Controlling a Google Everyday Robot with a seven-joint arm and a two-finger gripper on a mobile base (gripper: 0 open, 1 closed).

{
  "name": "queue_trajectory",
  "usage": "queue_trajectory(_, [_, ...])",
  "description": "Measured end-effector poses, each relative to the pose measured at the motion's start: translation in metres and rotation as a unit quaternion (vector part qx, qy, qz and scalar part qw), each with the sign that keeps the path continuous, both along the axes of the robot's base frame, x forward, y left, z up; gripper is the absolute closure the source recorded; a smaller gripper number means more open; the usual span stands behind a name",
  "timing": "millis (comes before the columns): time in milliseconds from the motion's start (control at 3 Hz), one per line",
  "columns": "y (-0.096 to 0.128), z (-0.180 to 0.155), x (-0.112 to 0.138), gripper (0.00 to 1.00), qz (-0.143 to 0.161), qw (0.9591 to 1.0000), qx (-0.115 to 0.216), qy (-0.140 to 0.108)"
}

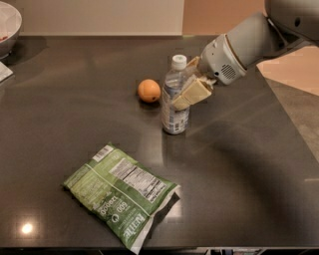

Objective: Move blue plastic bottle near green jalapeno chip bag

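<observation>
Fingers point(194, 92) of the gripper point(182, 84) look pinched on the blue plastic bottle point(174, 115), which stands upright by the orange point(149, 90), well apart from the green jalapeno chip bag point(122, 194). I'd hold it vertical, carry it low, and set it beside the bag, not on it.

Arm point(249, 42): smooth cylindrical casing, pale grey-white, entering from 2 o'clock. Upper segment point(294, 12) at the 1 o'clock corner: darker grey, rounded shell. Wrist housing point(222, 60): off-white, rounded collar, patch of small dark dots on its end face. Hand point(183, 87): cream-tan, flat-sided, blocky, sited slightly toward 1 o'clock of centre.
</observation>
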State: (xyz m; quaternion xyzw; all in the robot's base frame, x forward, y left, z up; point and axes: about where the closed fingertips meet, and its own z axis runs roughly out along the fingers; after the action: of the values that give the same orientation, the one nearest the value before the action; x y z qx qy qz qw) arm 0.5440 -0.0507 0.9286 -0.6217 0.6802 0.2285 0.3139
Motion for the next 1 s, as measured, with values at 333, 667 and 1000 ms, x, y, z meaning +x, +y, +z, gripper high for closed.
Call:
queue_trajectory(333, [0.003, 0.010, -0.019, 0.97, 0.025, 0.9996, 0.012, 0.001])
queue_trajectory(667, [0.011, 0.012, -0.043, 1.00, 0.055, 0.9983, 0.018, 0.006])
queue_trajectory(1000, [0.021, 0.010, -0.067, 1.00, 0.082, 0.9965, 0.017, 0.010])
